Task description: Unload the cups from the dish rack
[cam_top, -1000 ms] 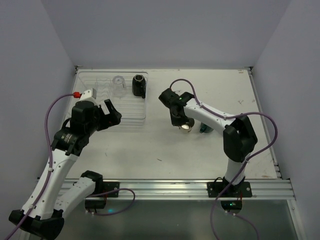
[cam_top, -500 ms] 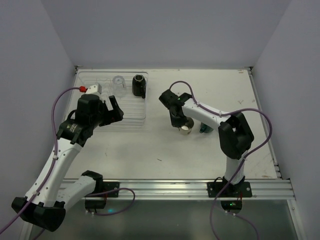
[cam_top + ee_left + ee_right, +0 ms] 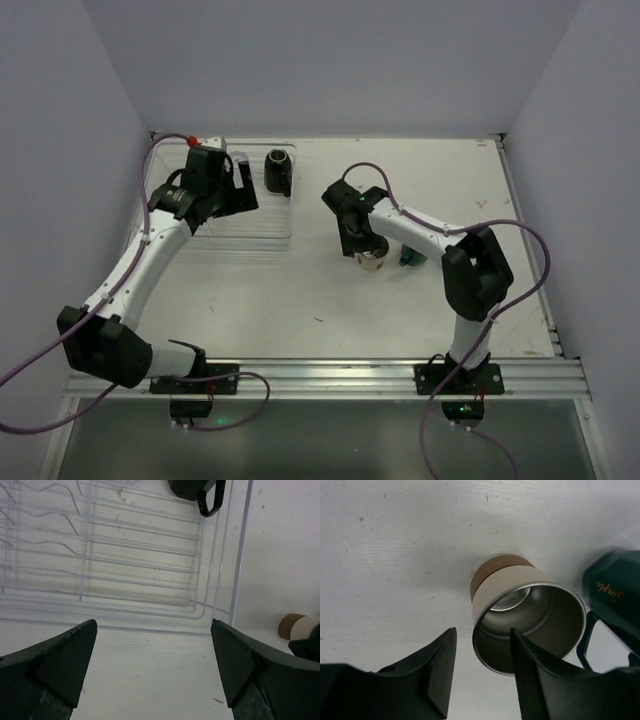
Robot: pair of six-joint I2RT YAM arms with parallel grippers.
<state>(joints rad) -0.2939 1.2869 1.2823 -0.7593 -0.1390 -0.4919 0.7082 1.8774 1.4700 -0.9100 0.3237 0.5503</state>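
The cream cup with a brown band stands upright on the table, seen also in the top view. My right gripper is open astride its rim, one finger outside the wall and one inside, neither pressing it. A dark teal cup stands just right of it. The clear dish rack lies at the far left and holds a black mug. My left gripper hovers wide open and empty over the rack's near right part, the mug ahead of it. A clear cup shows partly behind the left wrist.
The rack's ribs and right rim run under the left fingers. A raised table edge runs along the right. Grey walls close in the far side and both sides.
My right gripper has opened and let go of the cream cup, which stays standing on the table. The left arm has swung from the rack's near left to over the rack, closer to the black mug.
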